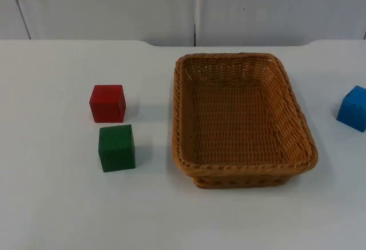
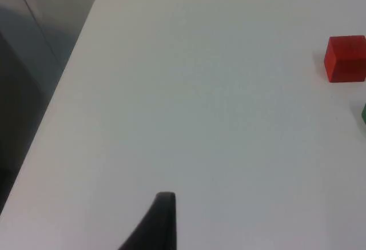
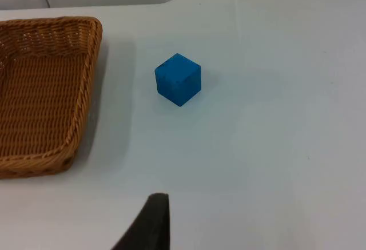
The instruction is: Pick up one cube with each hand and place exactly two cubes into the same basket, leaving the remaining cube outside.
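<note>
The white table (image 1: 57, 204) carries a woven basket (image 1: 183, 118) near its middle, nothing in it. To the basket's left a red cube (image 1: 107, 103) sits with a green cube (image 1: 116, 147) just beside it, nearer the front. A blue cube (image 1: 353, 108) stands apart on the basket's right. The left gripper (image 2: 157, 227) hangs over bare table away from the red cube, the right gripper (image 3: 148, 227) short of the blue cube; whether either pincer is wide or narrow I cannot tell.

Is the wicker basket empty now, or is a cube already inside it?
Empty. The basket shows only bare weave; the red cube, green cube and blue cube all sit outside.
</note>
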Robot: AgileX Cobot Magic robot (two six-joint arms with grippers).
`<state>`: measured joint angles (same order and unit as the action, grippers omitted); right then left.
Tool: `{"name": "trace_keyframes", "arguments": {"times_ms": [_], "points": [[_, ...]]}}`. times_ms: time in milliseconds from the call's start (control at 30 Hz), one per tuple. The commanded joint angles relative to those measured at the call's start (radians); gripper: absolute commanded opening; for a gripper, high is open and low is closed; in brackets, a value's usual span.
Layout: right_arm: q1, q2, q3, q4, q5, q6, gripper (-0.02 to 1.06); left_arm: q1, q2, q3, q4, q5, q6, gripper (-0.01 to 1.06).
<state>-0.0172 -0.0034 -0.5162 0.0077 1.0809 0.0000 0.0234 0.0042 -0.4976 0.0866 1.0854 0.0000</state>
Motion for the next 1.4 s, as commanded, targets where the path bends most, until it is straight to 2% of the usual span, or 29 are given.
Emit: {"name": "trace_keyframes", "arguments": {"times_ms": [0,800,1067,1367], "points": [[0.003,0.003,0.002,0.002,-0.002,-0.011,0.98,0.001,-0.004,0.005,0.009,-0.013,-0.006,1.05],[0.003,0.003,0.000,0.002,-0.004,-0.018,0.98,0.001,-0.004,0.005,-0.013,-0.013,-0.006,1.05],[0.003,0.003,-0.028,0.004,-0.007,-0.018,0.98,0.001,-0.004,-0.016,-0.046,-0.023,0.000,1.05],[0.003,0.091,-0.083,0.017,-0.035,-0.018,0.98,0.001,0.013,-0.037,-0.053,-0.030,0.007,1.05]]}}
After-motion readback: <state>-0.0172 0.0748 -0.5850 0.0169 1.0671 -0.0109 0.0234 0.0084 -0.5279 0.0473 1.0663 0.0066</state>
